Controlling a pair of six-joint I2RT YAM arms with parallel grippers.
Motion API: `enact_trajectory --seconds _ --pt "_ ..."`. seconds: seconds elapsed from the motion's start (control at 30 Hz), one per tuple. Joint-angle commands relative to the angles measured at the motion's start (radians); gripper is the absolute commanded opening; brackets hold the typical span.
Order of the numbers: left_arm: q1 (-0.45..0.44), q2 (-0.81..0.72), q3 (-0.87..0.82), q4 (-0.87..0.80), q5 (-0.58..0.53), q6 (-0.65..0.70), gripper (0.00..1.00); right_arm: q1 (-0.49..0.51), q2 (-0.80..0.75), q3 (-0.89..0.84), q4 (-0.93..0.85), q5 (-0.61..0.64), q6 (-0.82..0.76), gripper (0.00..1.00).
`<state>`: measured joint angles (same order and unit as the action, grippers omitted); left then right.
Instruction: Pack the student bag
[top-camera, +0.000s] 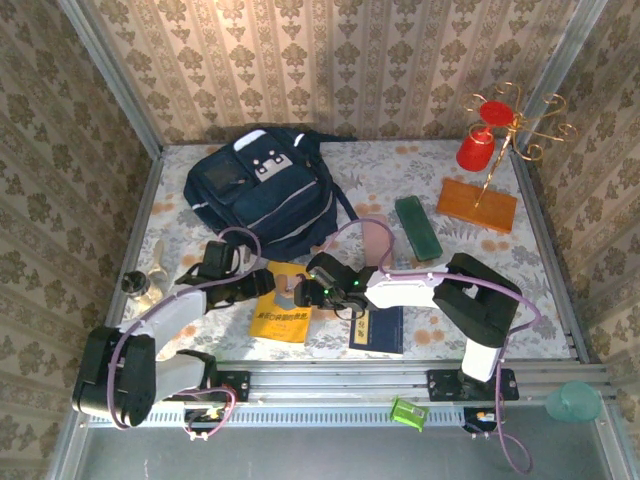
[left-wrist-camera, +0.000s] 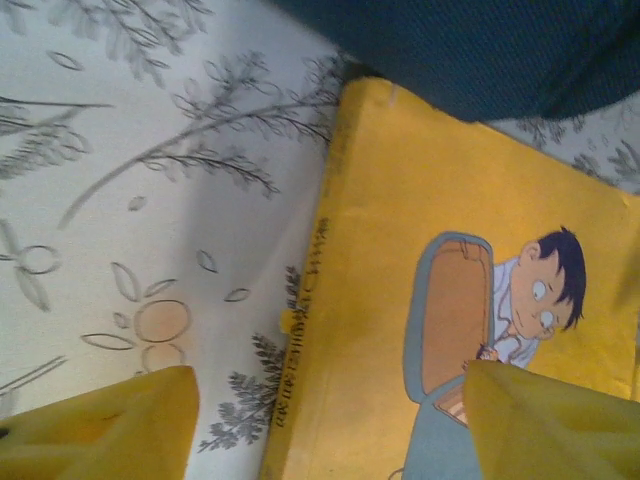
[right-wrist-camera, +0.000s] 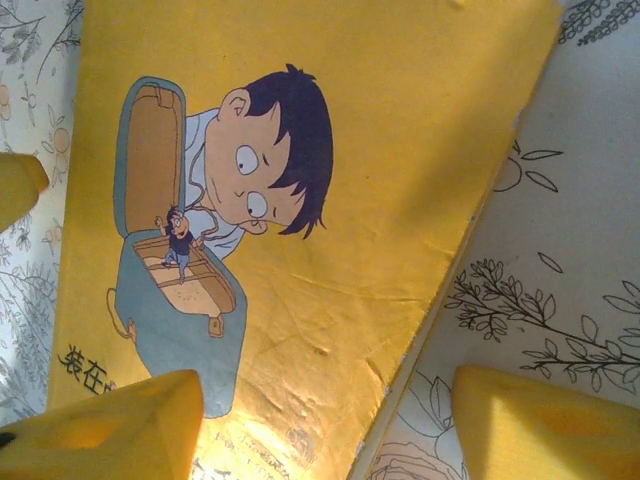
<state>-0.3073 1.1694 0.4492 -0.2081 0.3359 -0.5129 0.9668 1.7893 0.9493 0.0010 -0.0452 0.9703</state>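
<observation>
The student bag (top-camera: 262, 192), a big dark navy backpack with white patches, lies at the back left of the table; its fabric (left-wrist-camera: 480, 50) fills the top of the left wrist view. In front of it lies a yellow picture book (top-camera: 282, 314) flat on the cloth. My left gripper (top-camera: 262, 288) is open just above the book's left edge, and the spine (left-wrist-camera: 300, 330) runs between its yellow fingertips (left-wrist-camera: 110, 425). My right gripper (top-camera: 303, 293) is open over the book's right edge (right-wrist-camera: 300, 300), with one fingertip (right-wrist-camera: 100, 430) above the cover and the other above the cloth.
A dark blue book (top-camera: 378, 328) lies right of the yellow one. A green case (top-camera: 417, 228) and the orange-brown base of a gold stand sit further right. The gold stand with red cups (top-camera: 480, 145) is at the back right. A small bottle (top-camera: 148, 282) lies at the left edge.
</observation>
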Motion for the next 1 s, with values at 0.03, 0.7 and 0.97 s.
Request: enact_trajectory --seconds 0.03,0.7,0.97 --pt "-0.02 0.006 -0.039 0.056 0.099 -0.034 0.63 0.01 0.045 0.025 0.048 -0.001 0.049 0.57" --pt "-0.022 -0.105 -0.118 0.141 0.124 -0.092 0.69 -0.005 -0.163 -0.078 0.107 0.071 -0.152 0.0" --pt "-0.024 -0.052 -0.106 0.31 0.286 -0.107 0.78 -0.06 -0.292 -0.208 0.291 0.004 -0.269 0.0"
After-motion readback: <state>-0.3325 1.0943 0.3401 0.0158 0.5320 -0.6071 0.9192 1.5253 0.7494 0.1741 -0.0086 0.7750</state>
